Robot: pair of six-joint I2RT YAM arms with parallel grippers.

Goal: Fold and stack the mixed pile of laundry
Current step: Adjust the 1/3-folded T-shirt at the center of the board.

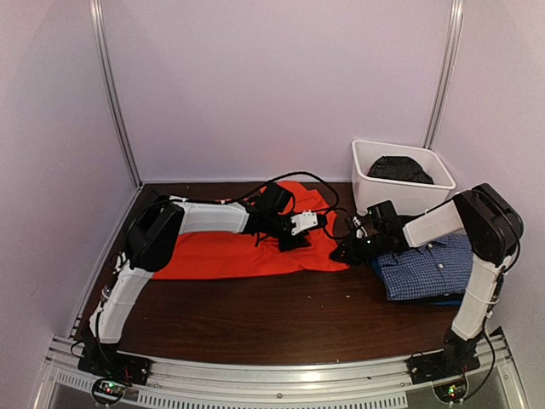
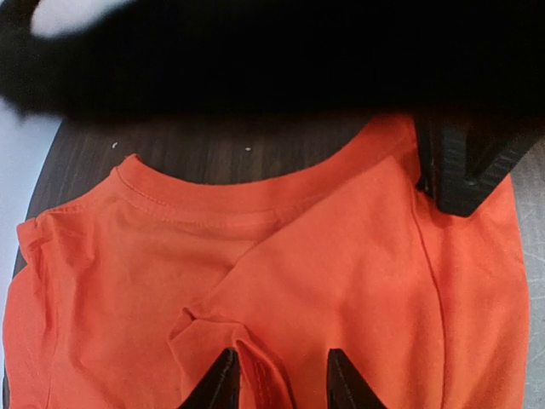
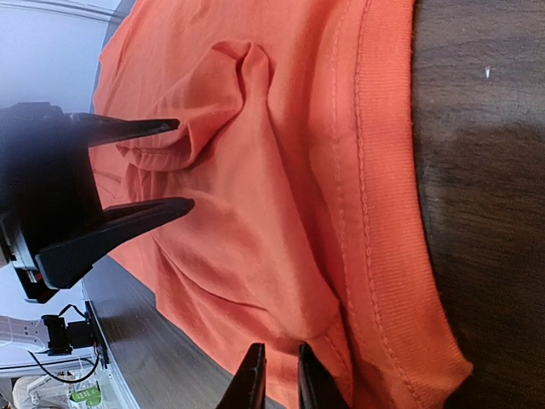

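Observation:
The bright orange T-shirt (image 1: 230, 253) lies spread on the dark table, collar towards the right. My left gripper (image 1: 300, 232) is pressed down on it near the collar. In the left wrist view its jaws (image 2: 285, 382) stand apart, with a raised fold of orange cloth (image 2: 255, 375) between them. My right gripper (image 1: 347, 250) is at the shirt's right edge. In the right wrist view its fingertips (image 3: 279, 375) are nearly together, pinching the orange cloth (image 3: 375, 256). A folded blue-and-white check shirt (image 1: 426, 266) lies at the right.
A white plastic tub (image 1: 368, 189) stands at the back right with a black piece (image 1: 400, 169) inside. Bare dark table (image 1: 281, 315) runs along the front. White walls close in the back and both sides.

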